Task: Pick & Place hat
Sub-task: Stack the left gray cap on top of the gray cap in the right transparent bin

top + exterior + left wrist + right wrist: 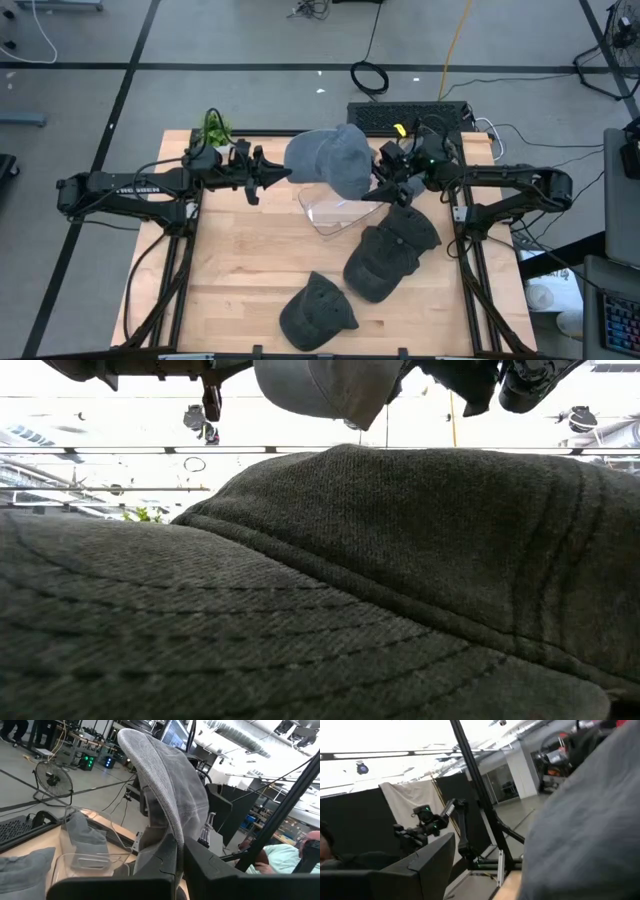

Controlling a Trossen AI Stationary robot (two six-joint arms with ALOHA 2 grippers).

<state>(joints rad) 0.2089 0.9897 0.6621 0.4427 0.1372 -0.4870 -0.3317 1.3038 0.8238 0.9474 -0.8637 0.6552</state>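
Left gripper clamps the grey hat's edge above the clear bin; right gripper, jaws apart, sits beside the hat.

Both arms are stretched in toward the middle of the table from their own sides, pretty much mirroring each other and raised well off the surface. The left gripper points inward with its fingers pinched tight together, clamped on the grey hat held up in the air. The right gripper sits just on the other side of that hat, angled toward it with its jaws spread wide, right up against the fabric. Can't tell if it's actually holding anything.
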